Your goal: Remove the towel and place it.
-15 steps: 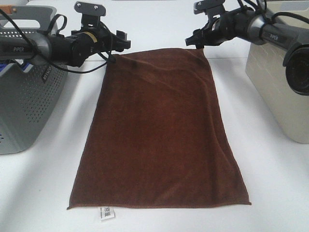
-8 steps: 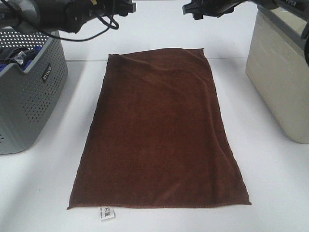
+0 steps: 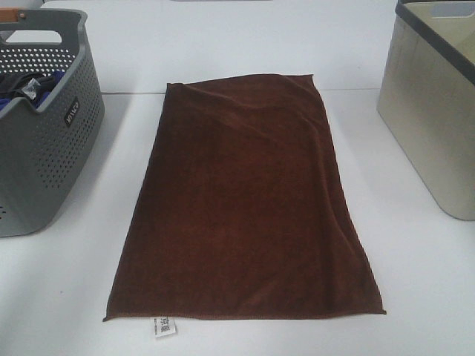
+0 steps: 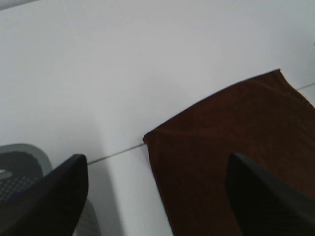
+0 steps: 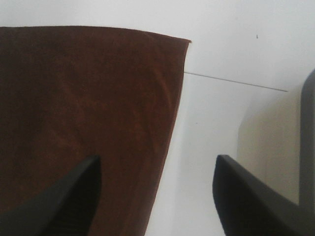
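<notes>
Both grippers, left (image 4: 155, 196) and right (image 5: 155, 196), gape empty above my towel's (image 3: 245, 208) far corners; its long axis runs toward me.

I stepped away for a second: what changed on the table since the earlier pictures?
Both arms pulled up and away from the towel's far corners and have left the overhead view; both grippers, left and right, are open and empty. Towel, grey basket and beige bin stayed put.
</notes>
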